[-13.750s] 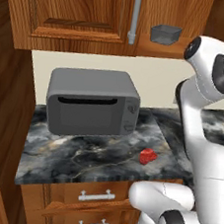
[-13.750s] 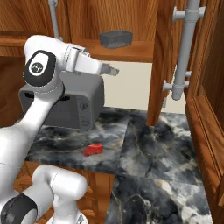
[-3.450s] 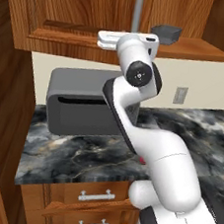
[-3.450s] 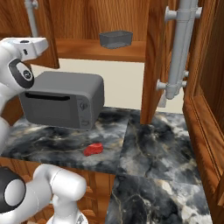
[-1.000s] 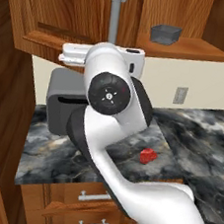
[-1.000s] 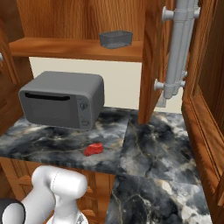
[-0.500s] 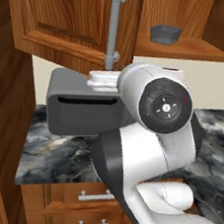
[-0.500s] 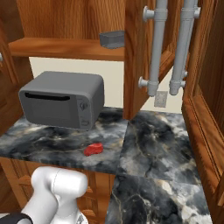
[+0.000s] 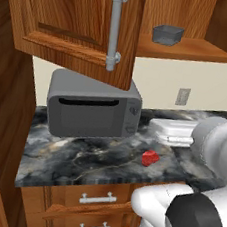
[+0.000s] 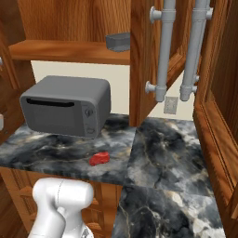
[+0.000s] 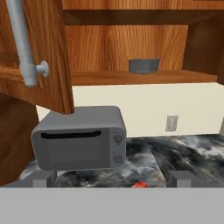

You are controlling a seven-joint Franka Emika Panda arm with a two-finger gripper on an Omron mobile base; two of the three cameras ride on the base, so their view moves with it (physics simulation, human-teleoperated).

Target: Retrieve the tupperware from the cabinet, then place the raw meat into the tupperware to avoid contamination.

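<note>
Tupperware [image 9: 167,34] sits alone on the open cabinet [image 9: 71,24] shelf, upper right of the frame. It looks light, stiff and thin-walled; pinching one long rim wall seems best. Raw meat [image 9: 150,158] lies on the surface [image 9: 70,155]. Tool [image 11: 112,178] is spread wide, empty.

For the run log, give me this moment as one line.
cabinet: open | tupperware: on shelf | meat: on counter by microwave | gripper: open, empty
</note>
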